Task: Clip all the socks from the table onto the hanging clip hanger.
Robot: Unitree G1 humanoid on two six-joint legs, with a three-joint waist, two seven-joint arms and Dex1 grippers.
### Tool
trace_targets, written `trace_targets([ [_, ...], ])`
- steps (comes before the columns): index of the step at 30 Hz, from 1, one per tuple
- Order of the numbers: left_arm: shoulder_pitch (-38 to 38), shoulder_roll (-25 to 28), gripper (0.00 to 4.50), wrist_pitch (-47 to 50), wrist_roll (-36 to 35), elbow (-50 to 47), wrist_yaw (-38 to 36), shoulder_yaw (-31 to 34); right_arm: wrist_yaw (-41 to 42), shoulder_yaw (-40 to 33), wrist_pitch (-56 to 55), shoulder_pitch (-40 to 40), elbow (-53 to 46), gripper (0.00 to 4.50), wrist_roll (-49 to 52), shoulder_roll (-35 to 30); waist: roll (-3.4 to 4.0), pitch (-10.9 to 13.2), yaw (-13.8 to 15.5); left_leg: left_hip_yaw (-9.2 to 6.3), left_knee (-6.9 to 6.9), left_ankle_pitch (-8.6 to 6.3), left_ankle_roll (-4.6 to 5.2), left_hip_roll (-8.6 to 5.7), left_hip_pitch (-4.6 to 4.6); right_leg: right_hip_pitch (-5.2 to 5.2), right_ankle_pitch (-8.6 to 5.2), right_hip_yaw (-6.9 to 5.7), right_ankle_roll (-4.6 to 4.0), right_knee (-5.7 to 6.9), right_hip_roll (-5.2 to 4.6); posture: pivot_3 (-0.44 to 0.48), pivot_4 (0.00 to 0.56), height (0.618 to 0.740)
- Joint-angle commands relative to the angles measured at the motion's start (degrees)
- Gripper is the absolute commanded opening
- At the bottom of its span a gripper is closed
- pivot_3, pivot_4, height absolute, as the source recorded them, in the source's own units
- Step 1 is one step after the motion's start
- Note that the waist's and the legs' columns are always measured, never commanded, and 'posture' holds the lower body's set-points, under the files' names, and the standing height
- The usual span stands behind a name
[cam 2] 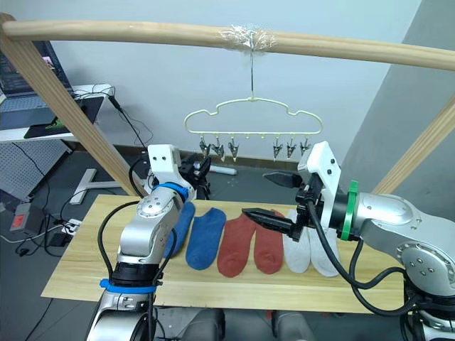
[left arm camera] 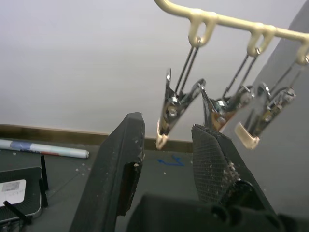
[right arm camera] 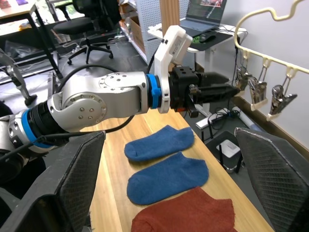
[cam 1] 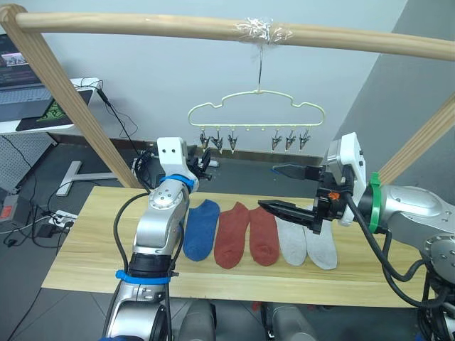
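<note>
Several socks lie side by side on the wooden table (cam 1: 92,263): two blue socks (cam 2: 206,238), two rust-red socks (cam 2: 234,245) and two light grey socks (cam 2: 296,252). One blue sock (cam 2: 182,222) is partly behind my left arm. The pale-yellow clip hanger (cam 1: 256,105) hangs from the pole above, and every metal clip (cam 1: 232,141) on it is empty. My left gripper (cam 1: 208,162) is raised just below the hanger's leftmost clip (left arm camera: 176,108), open and empty. My right gripper (cam 1: 283,190) hovers wide open above the red and grey socks, holding nothing.
A round wooden pole frame (cam 1: 142,27) spans the table, with slanted legs at the left (cam 1: 71,106) and right (cam 1: 426,135). At the back left, a desk (cam 1: 43,114) holds a laptop, with cables on the floor below. A grey wall (cam 1: 405,85) stands to the right.
</note>
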Motion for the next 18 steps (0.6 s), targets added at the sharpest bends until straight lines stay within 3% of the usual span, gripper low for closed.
trace_targets([
  [1,-2.8,-0.6,1.85,-2.7,0.4,1.3,0.6,0.7,-0.9,-0.7,-0.3,0.3,-2.1,4.50,1.9,-0.6,-0.01,0.1,0.0,-0.01,0.00,0.00,0.00,0.00,-0.01,0.00,0.00,0.00,0.00,-0.01,0.00,-0.055,0.214,0.740],
  [18,-9.1,-2.0,1.85,-7.2,0.4,8.5,1.3,1.4,-4.2,-0.5,-0.6,1.6,-3.3,4.50,4.7,-1.4,-0.01,0.4,-0.4,-0.01,-0.02,0.00,0.00,0.00,-0.03,-0.01,-0.01,0.00,0.01,-0.04,0.00,-0.072,0.216,0.740],
])
